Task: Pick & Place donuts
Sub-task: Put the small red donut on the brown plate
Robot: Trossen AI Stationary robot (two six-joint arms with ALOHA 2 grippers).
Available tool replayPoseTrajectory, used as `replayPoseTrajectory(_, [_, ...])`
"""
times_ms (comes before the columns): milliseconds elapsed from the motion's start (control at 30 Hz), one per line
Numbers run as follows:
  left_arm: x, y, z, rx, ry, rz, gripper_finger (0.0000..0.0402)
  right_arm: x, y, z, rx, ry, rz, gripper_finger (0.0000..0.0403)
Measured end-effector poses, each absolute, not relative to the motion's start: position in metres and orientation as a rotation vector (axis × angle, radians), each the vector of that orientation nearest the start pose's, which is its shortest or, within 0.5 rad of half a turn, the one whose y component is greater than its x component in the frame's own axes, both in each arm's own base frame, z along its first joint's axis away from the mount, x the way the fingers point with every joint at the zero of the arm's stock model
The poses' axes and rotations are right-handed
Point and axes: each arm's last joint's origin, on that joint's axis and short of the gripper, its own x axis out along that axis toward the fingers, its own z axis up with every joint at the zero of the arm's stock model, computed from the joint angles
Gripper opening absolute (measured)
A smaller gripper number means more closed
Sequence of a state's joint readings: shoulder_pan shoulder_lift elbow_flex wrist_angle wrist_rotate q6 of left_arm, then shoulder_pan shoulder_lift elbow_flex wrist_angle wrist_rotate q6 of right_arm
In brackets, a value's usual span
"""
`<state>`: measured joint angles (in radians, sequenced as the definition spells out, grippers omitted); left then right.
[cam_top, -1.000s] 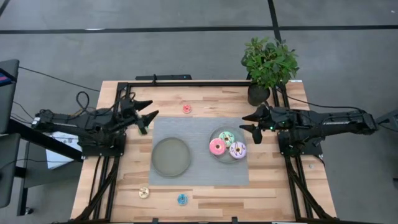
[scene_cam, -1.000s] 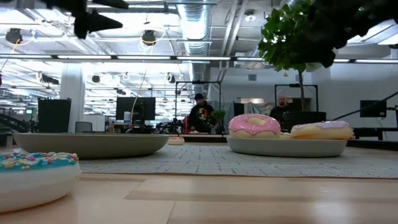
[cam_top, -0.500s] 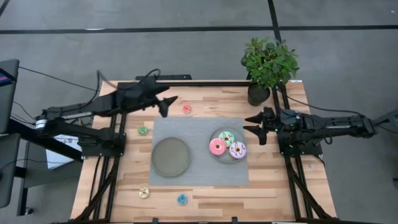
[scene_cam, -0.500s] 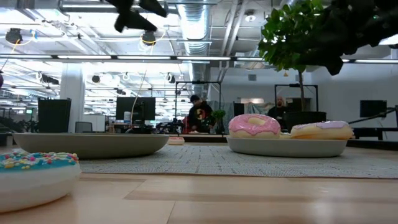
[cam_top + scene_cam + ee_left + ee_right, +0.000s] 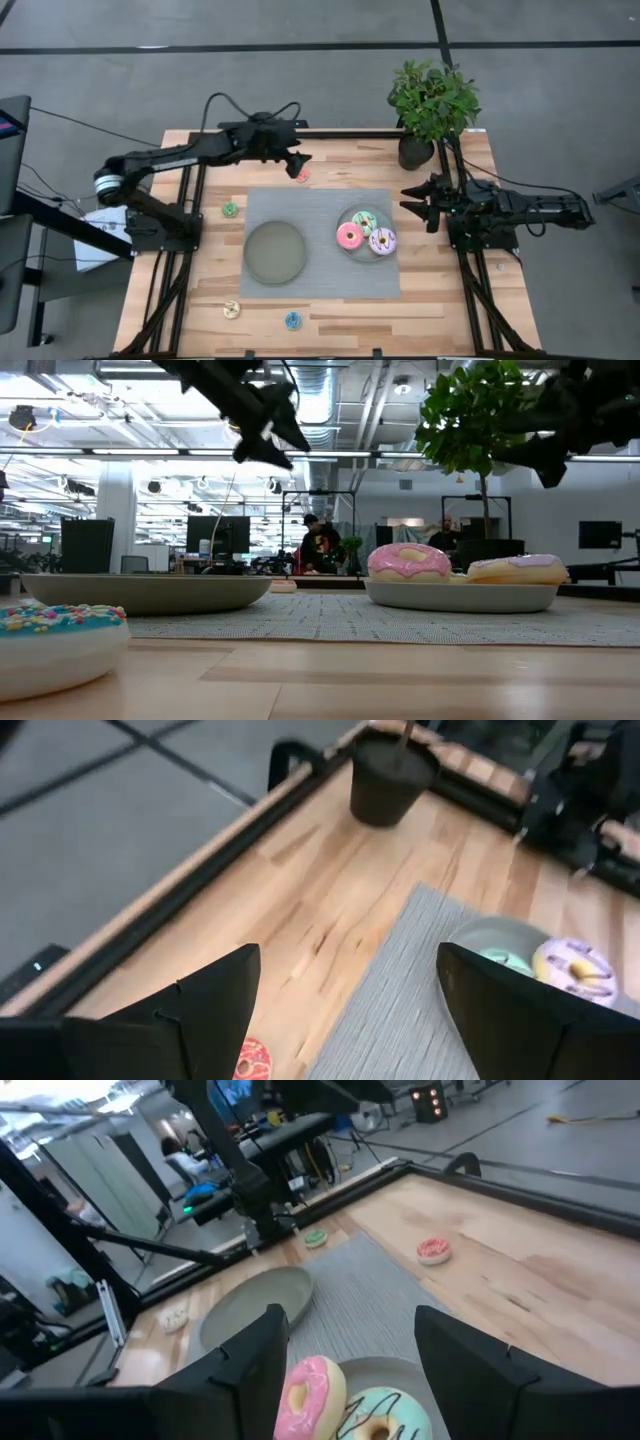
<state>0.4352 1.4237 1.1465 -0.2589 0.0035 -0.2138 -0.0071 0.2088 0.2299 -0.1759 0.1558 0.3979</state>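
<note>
Three larger donuts, pink (image 5: pixel 349 236), green-white (image 5: pixel 364 221) and white-purple (image 5: pixel 382 241), lie on the right grey-green plate (image 5: pixel 345 216). The left plate (image 5: pixel 275 252) holds nothing. Tiny donuts lie flat on the wood: red (image 5: pixel 301 176) at the far side, green (image 5: pixel 230 209) at the left, cream (image 5: pixel 231 309) and blue (image 5: pixel 292 321) near the front. My left gripper (image 5: pixel 297 160) hangs open above the red donut (image 5: pixel 252 1060), which shows beside one finger. My right gripper (image 5: pixel 417 200) stands open in the air, to the right of the filled plate.
A grey mat (image 5: pixel 320 242) lies under both plates. A potted plant (image 5: pixel 430 105) stands at the far right corner, its dark pot (image 5: pixel 388 782) beyond my left gripper. Black frame rails (image 5: pixel 300 132) run along the table's far edge and sides. People sit far off in the room behind.
My left gripper has swung from the table's left side toward the far edge and the right, and now reaches out over the red donut with its fingers still open. The green donut beneath where it was has come into sight. My right gripper has drawn back a little toward the right edge.
</note>
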Motion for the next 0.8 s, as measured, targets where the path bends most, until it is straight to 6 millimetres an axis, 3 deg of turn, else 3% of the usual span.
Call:
replayPoseTrajectory(367, [0.308,0.178,0.261,-0.413,0.630,0.413,0.0298,0.095,-0.005,0.186,0.415,0.099,-0.184,0.0209])
replayPoseTrajectory(600, [0.298,0.195,0.254,-0.427,0.668,0.425,0.0298,0.099,-0.005,0.168,0.403,0.144,-0.173,0.0209])
replayPoseTrajectory(800, [0.292,0.199,0.251,-0.408,0.712,0.458,0.0298,0.099,-0.008,0.167,0.367,0.132,-0.256,0.0209])
